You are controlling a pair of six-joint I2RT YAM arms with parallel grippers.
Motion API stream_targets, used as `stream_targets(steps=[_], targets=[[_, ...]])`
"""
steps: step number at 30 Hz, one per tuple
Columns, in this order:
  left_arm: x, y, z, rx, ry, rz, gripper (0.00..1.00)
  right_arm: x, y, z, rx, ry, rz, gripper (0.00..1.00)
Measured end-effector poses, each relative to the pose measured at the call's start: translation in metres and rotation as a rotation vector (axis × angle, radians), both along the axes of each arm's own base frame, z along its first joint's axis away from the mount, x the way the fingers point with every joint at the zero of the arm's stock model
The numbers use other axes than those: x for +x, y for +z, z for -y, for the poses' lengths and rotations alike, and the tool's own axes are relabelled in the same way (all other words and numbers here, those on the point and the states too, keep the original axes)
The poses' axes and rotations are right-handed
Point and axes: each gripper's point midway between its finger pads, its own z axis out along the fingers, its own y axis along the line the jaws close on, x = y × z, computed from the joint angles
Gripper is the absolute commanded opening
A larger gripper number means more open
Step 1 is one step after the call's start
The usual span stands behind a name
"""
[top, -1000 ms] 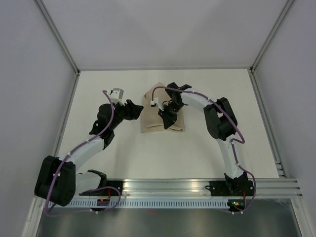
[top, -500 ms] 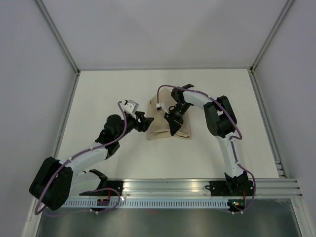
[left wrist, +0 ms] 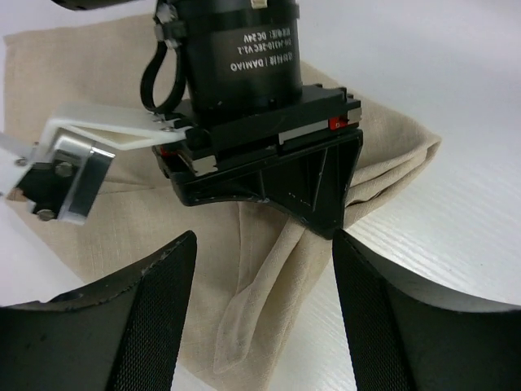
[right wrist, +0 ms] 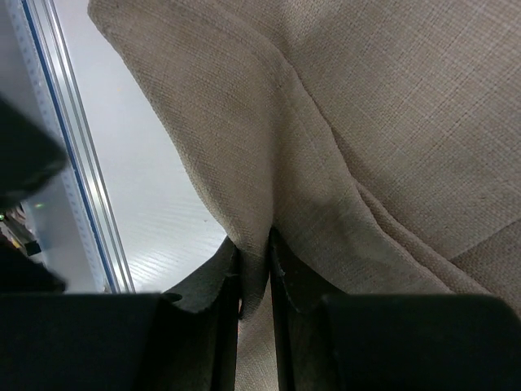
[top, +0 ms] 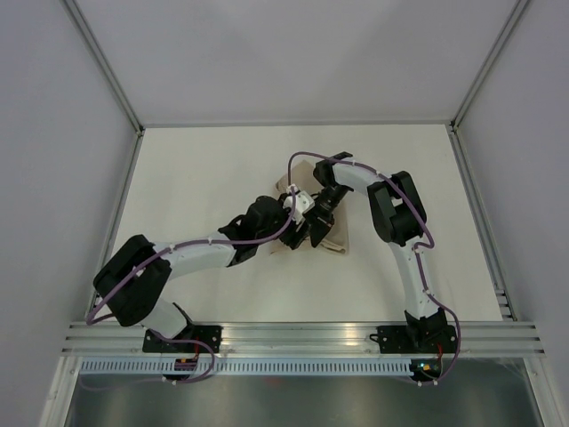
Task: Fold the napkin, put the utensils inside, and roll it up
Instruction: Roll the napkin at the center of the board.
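Observation:
The tan napkin lies folded mid-table, largely under both arms. My right gripper is shut on a pinched fold of the napkin, and a narrow flap hangs below its jaws. In the left wrist view the right gripper stands over the napkin, with that flap dangling toward the table. My left gripper is open, its fingers on either side of the flap without touching it. From above, the left gripper sits close beside the right gripper. The utensils are out of view.
An aluminium rail runs along the near table edge and also shows as a rail in the right wrist view. Grey walls enclose the white table on three sides. A white camera bracket juts from the right wrist.
My left arm has swung right from beside the napkin to right up against the right gripper, and its jaws have widened. The right gripper has shifted slightly nearer, dragging the napkin.

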Motion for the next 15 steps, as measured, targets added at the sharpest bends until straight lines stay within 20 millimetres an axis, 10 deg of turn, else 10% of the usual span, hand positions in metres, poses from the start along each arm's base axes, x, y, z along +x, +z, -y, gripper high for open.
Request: stream_targets(steps=[15], targets=[[-0.008, -0.049, 0.006, 0.243, -0.052, -0.067, 0.74, -0.005, 0.000, 0.006, -0.009, -0.024, -0.065, 0.21]])
